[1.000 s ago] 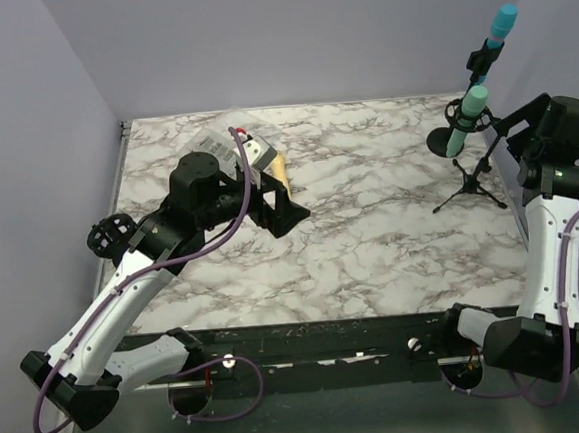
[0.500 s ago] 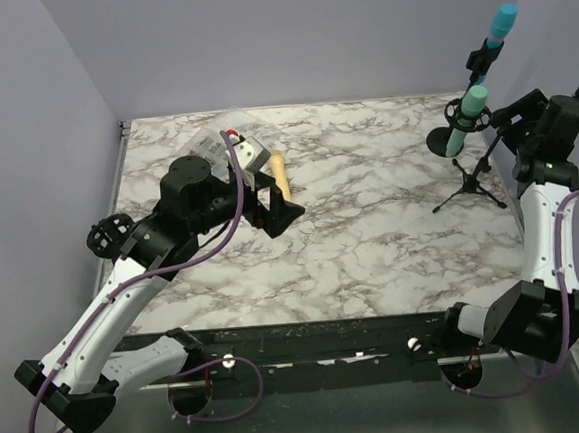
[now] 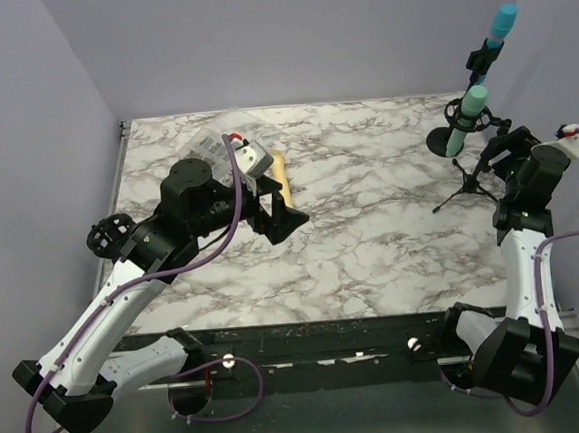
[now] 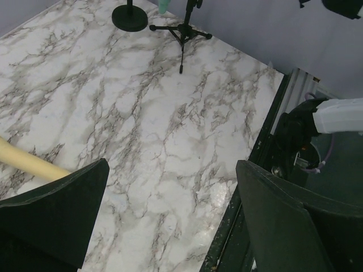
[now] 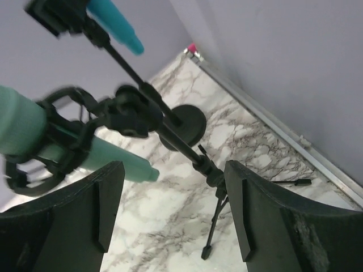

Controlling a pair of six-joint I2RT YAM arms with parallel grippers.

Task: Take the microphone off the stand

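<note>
A teal microphone [image 3: 465, 119] sits tilted in a black shock mount on a tripod stand [image 3: 473, 187] at the far right. A second teal microphone [image 3: 502, 24] is clipped higher up on a stand with a round base [image 3: 442, 144]. My right gripper [image 3: 500, 152] is open, just right of the tripod stand and below the shock mount. In the right wrist view the gripper [image 5: 176, 215] is open, the lower microphone [image 5: 85, 150] is ahead at the left, and the stand pole [image 5: 170, 136] runs between the fingers' line of sight. My left gripper [image 3: 287, 215] is open and empty at mid-table.
A tan cylinder [image 3: 280, 175] lies by the left gripper and also shows in the left wrist view [image 4: 28, 161]. A silvery package [image 3: 213, 142] lies at the far left. Purple walls close the back and right side near the stands. The table's near edge [image 4: 249, 187] is dark.
My right wrist has dropped and come nearer, its gripper now pointing at the tripod stand from below the shock mount. The left gripper shifted only slightly.
</note>
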